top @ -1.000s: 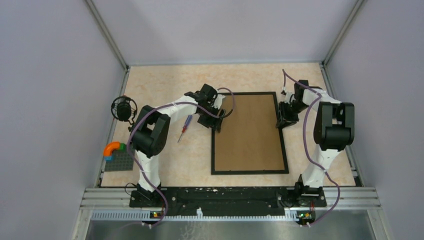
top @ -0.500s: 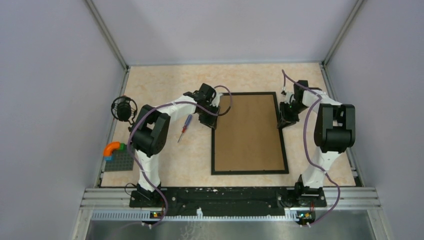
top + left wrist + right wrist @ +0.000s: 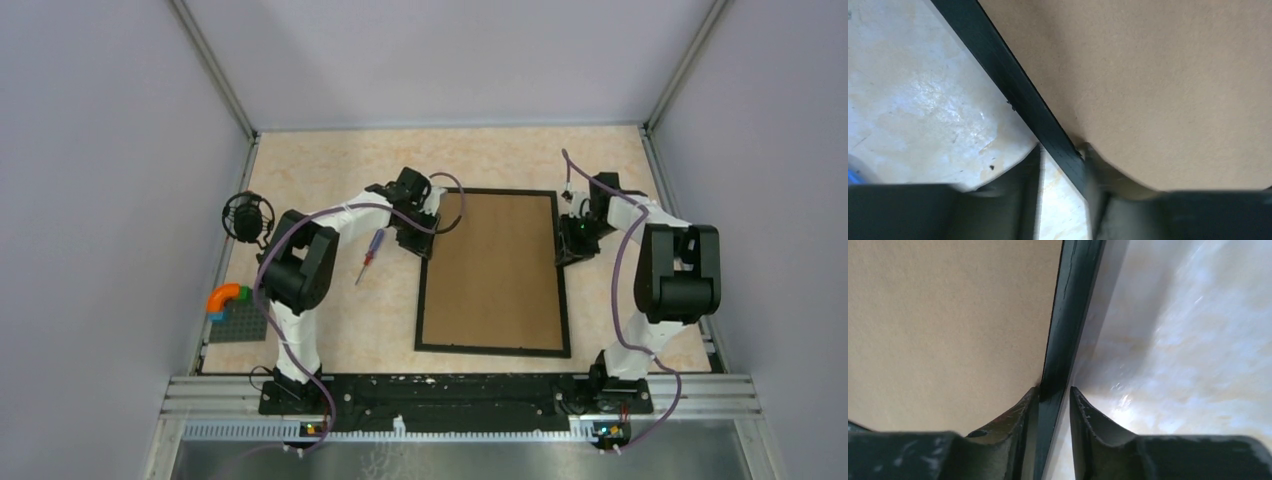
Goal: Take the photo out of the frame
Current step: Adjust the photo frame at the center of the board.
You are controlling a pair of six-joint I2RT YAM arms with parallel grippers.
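Both arms have closed in since the earlier frame: the right arm's elbow swung out toward the right edge of the top view, and the frame (image 3: pixel 492 270) now sits a touch lower and skewed, so it looks nudged or slightly raised, can't tell which. It lies back-up at centre of the table (image 3: pixel 330 165), brown board showing and black rail all round. The photo is not visible in any view, presumably under that board, so nothing is out yet. Left gripper (image 3: pixel 1063 165) is pinching the frame's left rail a bit above its middle; the inner finger is on the board side, and a thin sliver of table shows by the outer finger, so the hold looks shallow. Right gripper (image 3: pixel 1053 400) is narrowed onto the right rail a bit above its middle, one finger on the board side and one on the table side. Both holds are slightly toward the far end, so the near end could sag or drag if lifted. Risk: the thin slick rail slips from a fingertip pinch. If the arms pull unevenly, the frame twists and pops free. A screwdriver (image 3: pixel 369 255) lies just left of the left gripper and could get knocked.
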